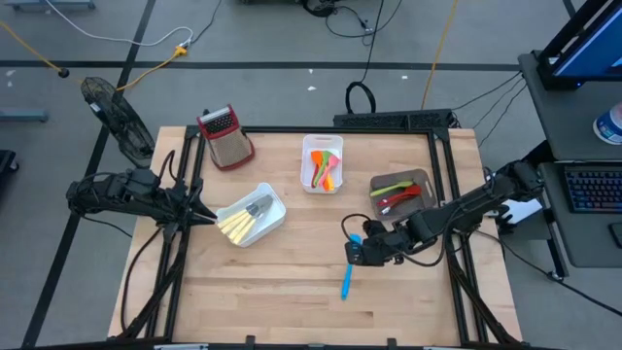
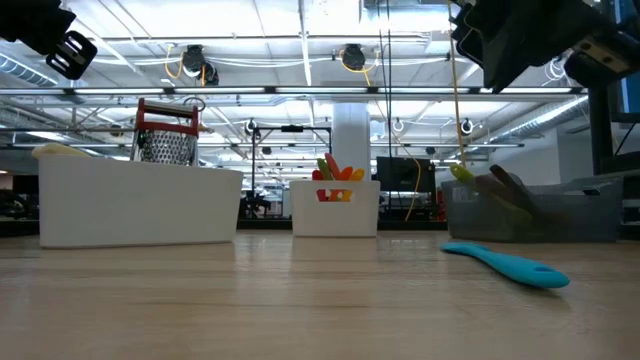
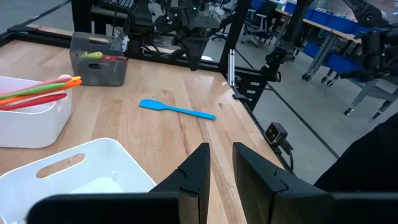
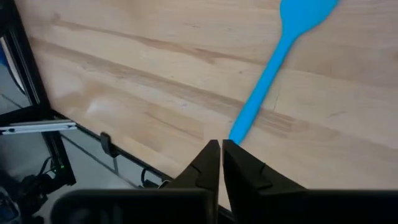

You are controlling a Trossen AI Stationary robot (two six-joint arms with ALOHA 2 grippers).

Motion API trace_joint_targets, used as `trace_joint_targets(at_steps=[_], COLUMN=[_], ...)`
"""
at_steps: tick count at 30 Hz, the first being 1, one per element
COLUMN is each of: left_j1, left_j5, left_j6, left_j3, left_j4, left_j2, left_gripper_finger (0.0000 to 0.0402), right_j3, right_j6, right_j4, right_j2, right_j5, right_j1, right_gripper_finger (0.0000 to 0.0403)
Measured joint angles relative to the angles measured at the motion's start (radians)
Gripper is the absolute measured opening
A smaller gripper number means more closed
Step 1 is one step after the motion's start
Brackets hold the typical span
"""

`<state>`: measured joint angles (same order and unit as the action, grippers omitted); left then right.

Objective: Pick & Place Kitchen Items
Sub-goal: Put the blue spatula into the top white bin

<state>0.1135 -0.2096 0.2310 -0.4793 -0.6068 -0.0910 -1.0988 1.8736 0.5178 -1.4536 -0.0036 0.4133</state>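
**Sorting Nearly Complete — One Utensil Outstanding**

Wooden table (image 1: 292, 292) inspected under workshop lighting; floor cables and a fan noted beyond its edges. Found three bins already loaded: white bin (image 1: 255, 216) near the left arm, holding cream-yellow and grey cutlery; small white bin (image 1: 322, 163) at mid-table, holding orange, red and green utensils; grey bin (image 1: 400, 192) to the right, holding red and green pieces. Metal box grater (image 1: 225, 136) standing at the back left, outside the sorting.

Observed one item not yet binned: blue spatula (image 1: 346, 277), lying flat on bare wood toward the front, well apart from every bin.

Right gripper (image 4: 221, 147) raised above the table, over the handle end of the spatula, fingers almost together with only a sliver between them, nothing clamped. Left gripper (image 3: 221, 163) parked at the near corner of the white bin, fingers a narrow gap apart, holding nothing.

Judged well advanced: most items placed, a single spatula remaining. Outstanding work assessed as one grasp along the slim handle, a lift, and a deposit into a bin. Flat lie on the wood rated as the chief difficulty for pickup.
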Motion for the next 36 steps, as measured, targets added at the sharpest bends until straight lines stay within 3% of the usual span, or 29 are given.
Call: trace_joint_targets(at_steps=[20, 36], left_j1=[0.0, 0.0], left_j5=[0.0, 0.0], left_j6=[0.0, 0.0], left_j3=[0.0, 0.0], left_j4=[0.0, 0.0], left_j2=[0.0, 0.0], left_gripper_finger=[0.0069, 0.0069], right_j3=[0.007, 0.007], right_j6=[-0.016, -0.066], right_j4=[0.008, -0.157], right_j2=[0.0, 0.0], right_j5=[0.005, -0.035], right_j1=[-0.002, -0.001], right_gripper_finger=[0.0169, 0.017])
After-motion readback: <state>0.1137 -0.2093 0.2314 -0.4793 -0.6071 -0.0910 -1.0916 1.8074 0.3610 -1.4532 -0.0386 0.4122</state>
